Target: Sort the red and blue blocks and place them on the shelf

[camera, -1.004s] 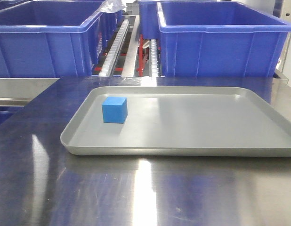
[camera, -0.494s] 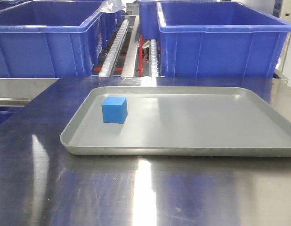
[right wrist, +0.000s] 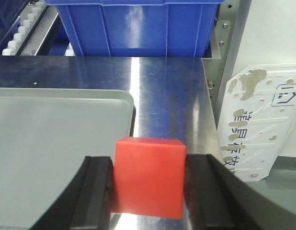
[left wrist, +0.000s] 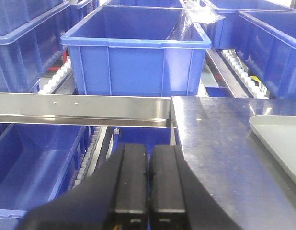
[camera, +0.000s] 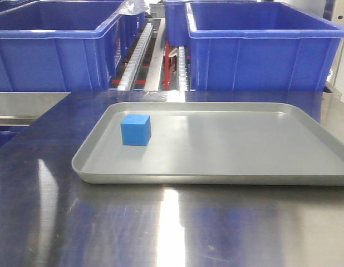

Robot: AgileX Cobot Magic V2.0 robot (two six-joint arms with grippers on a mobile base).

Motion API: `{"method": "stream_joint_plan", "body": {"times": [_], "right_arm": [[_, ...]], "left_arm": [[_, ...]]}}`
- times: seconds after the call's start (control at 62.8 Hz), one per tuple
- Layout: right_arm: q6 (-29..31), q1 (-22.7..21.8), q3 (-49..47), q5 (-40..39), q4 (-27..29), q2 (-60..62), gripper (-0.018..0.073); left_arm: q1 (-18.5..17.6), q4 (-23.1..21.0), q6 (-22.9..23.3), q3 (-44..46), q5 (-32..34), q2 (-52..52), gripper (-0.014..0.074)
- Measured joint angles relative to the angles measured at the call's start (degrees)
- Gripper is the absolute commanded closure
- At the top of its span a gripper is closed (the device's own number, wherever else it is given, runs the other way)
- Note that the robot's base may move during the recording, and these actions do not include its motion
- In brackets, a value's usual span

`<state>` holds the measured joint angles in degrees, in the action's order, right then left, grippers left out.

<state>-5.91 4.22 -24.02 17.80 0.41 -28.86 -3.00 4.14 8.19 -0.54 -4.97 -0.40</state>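
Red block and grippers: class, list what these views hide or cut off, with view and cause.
- Red block: outside the front view's frame; in the right wrist view the fingers of the right gripper cover its sides.
- Blue block: outside both wrist views' frames.
- Blue bins: front view, floors hidden by their own walls.
- Left gripper: left wrist view, body cut off by bottom edge.

The blue block (camera: 135,129) was plain bright blue, the red block (right wrist: 149,176) plain red. The tray (camera: 216,179) was matte grey. The shelf (left wrist: 81,109) had silvery rails and deep blue ribbed bins (camera: 261,55). The table (camera: 161,233) was shiny steel with blue reflections. The left gripper (left wrist: 148,191) and right gripper (right wrist: 149,191) had black jaws.
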Motion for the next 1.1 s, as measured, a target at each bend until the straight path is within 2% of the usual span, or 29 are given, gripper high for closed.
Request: {"method": "stream_joint_plan", "body": {"times": [1.099], "right_arm": [[0.0, 0.0, 0.0, 0.0, 0.0, 0.0, 0.0503]], "left_arm": [[0.0, 0.0, 0.0, 0.0, 0.0, 0.0, 0.0472]]}}
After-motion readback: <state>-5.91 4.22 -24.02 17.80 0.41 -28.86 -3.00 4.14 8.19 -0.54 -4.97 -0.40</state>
